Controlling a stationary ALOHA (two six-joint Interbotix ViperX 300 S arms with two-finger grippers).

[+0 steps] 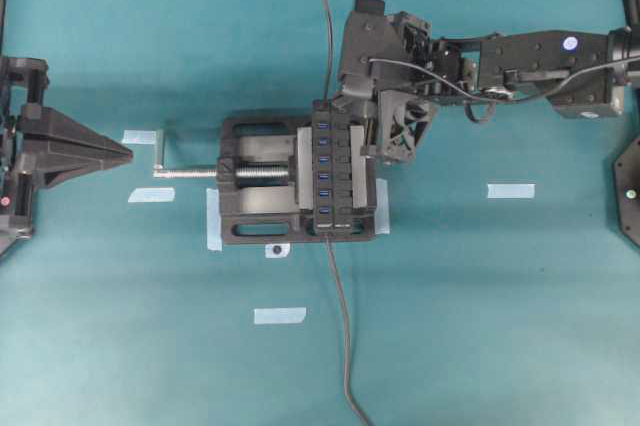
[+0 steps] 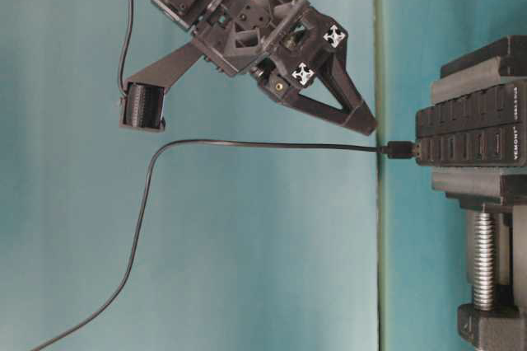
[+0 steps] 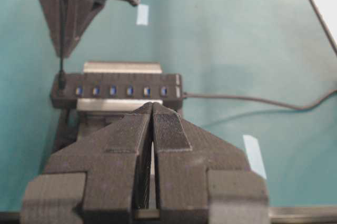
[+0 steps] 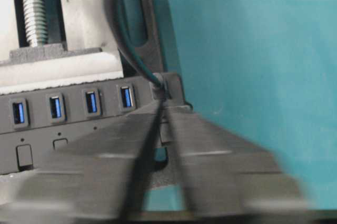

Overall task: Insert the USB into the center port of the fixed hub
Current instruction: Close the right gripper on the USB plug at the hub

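USB seated in fixed hub's end port, just beside right gripper's slightly parted jaws

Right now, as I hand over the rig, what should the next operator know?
Left gripper: shut, parked away from the hub.
Right gripper: just above the USB, not holding it; whether it is open or shut is unclear.
USB: plugged into the hub's end port.
Center port: empty.
Done: nothing that counts.
Left: pull the USB and insert it into the center port.
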